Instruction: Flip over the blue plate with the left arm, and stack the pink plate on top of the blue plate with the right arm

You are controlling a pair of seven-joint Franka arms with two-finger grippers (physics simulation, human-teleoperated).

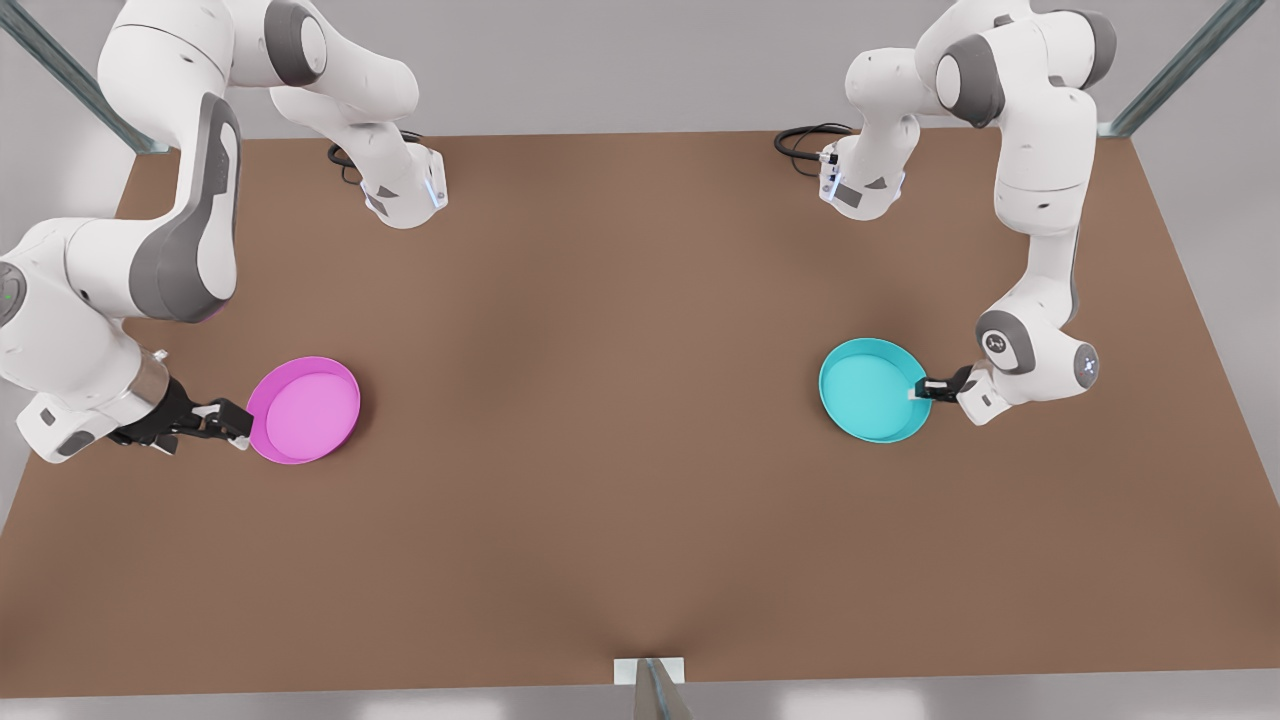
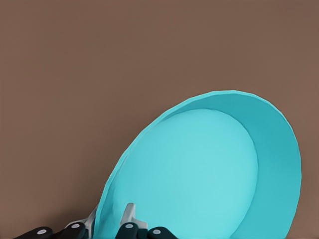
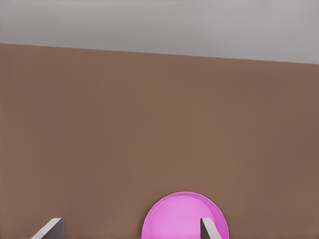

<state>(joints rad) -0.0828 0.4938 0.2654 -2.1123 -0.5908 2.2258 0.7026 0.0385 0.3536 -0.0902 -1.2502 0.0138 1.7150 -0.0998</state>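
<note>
From my left claw [image 2: 112,229], cut off at the frame edge, I see its fingers pinching the rim of the blue plate [image 2: 209,174], which is flat on the desk [image 2: 99,74]. My right claw [image 1: 235,425] gapes wide just beside the pink plate [image 1: 305,410], whose near rim is cropped. Bare desk lies between the well-apart plates.

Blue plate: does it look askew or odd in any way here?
No. The blue plate is flat on the desk, its hollow facing up, though the left gripper is clamped on its rim. The pink plate looks flat beside the open right gripper.
</note>
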